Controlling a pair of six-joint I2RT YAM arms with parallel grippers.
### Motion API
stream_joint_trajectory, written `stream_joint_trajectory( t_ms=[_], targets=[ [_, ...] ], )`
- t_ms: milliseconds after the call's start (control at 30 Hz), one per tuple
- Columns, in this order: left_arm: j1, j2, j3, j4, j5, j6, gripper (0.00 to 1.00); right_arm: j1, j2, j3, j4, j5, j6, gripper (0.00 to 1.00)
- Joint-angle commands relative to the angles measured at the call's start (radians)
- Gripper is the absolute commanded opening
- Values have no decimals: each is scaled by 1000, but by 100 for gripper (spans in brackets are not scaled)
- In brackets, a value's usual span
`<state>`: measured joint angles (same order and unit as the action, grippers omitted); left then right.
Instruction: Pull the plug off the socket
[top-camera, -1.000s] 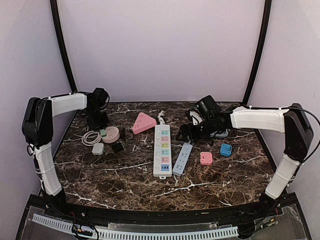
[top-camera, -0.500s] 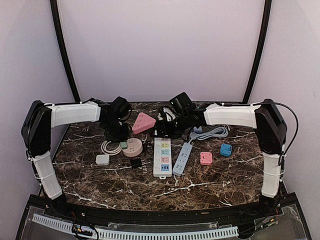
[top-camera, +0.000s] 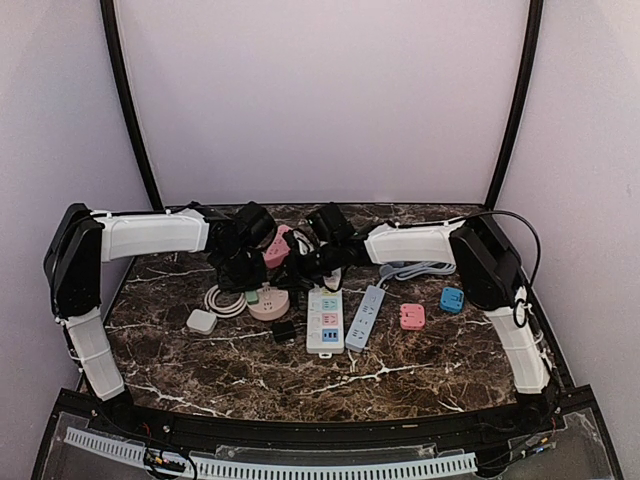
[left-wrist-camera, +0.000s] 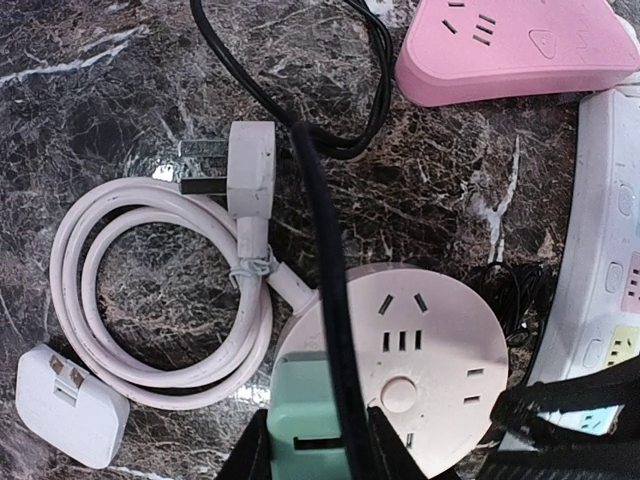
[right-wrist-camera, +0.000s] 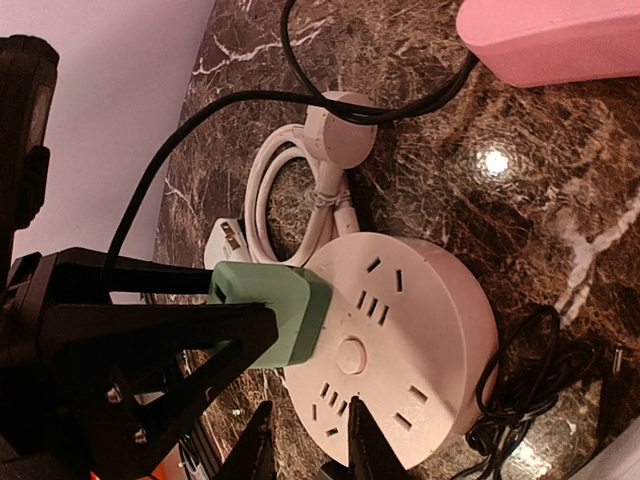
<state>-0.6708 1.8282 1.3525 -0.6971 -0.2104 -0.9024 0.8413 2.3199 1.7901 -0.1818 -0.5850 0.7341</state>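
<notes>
One mint-green plug (left-wrist-camera: 295, 402) in round pink socket (left-wrist-camera: 430, 340) — left pincer (left-wrist-camera: 312, 455) clamps it; right pincer (right-wrist-camera: 310, 440) unclear

Soft, even light fills the top view. The dark brown white-veined marble tabletop (top-camera: 420, 360) reads clearly there, and the shadows under the objects are faint and diffuse. In the right wrist view a round white glare spot sits on the marble near the round pale-pink socket (right-wrist-camera: 400, 330), and the left side falls into near-black shadow with little detail. The left wrist view is bright and sharp on the coiled white cable (left-wrist-camera: 70, 280), while the mint-green plug (left-wrist-camera: 305, 430) at the bottom edge looks slightly soft.
</notes>
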Motion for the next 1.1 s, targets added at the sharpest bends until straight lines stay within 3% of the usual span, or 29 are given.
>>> stream_joint_trajectory(
  t_ms=[0,133,333,1067],
  targets=[
    [1,-52,-15,-15,-68,-7,18,14,42,69,76,-39,81,18],
    [1,-53,-28,0,-82,-7,18,33,81,99,66,-37,102,8],
    [-1,-66,-53,42,-80,0,18,55,124,119,58,-35,116,1],
    [0,-123,-72,99,-58,42,18,83,201,192,-105,71,132,0]
  ],
)
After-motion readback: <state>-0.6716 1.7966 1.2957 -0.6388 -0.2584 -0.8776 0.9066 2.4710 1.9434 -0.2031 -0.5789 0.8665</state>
